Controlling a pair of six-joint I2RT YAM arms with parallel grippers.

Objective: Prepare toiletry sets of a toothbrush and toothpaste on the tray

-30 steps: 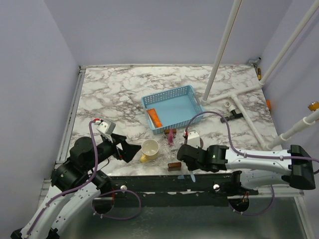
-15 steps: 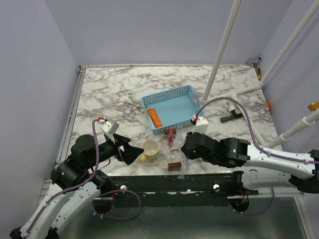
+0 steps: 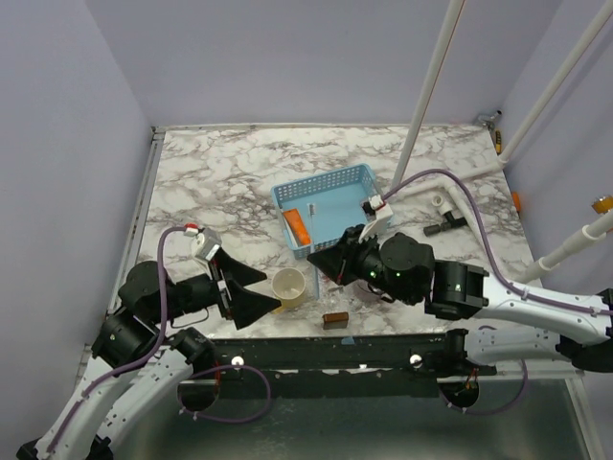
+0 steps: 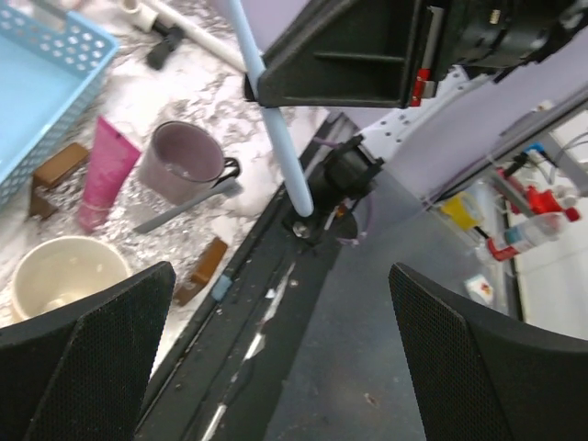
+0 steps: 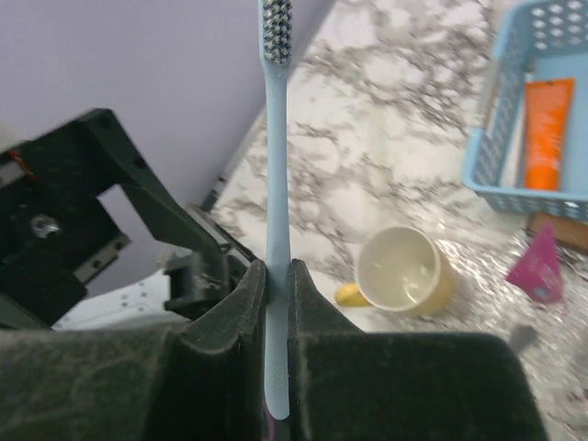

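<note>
My right gripper [image 5: 277, 266] is shut on the light blue toothbrush [image 5: 277, 156], whose bristles face the wrist camera. In the top view the right gripper [image 3: 322, 257] hangs just in front of the tray [image 3: 369, 175], a light blue mesh basket. An orange toothpaste [image 3: 299, 226] lies in the tray's left end. A pink toothpaste [image 5: 540, 271] lies on the marble in front of the tray. My left gripper [image 3: 272, 291] stands open and empty beside the yellow mug [image 3: 288, 287]. The left wrist view shows the toothbrush [image 4: 273, 129] sticking out of the right gripper.
A purple-grey mug [image 4: 184, 163] stands near the pink toothpaste [image 4: 106, 170]. A small brown block [image 3: 334, 320] lies by the table's front edge. Another brown block [image 4: 57, 170] sits against the tray. White pipes [image 3: 469, 220] and a slanted pole [image 3: 426, 96] occupy the right rear.
The right arm has risen from the table's front edge and swung left and back toward the tray with the toothbrush in it. The left gripper has shifted slightly toward the yellow mug.
</note>
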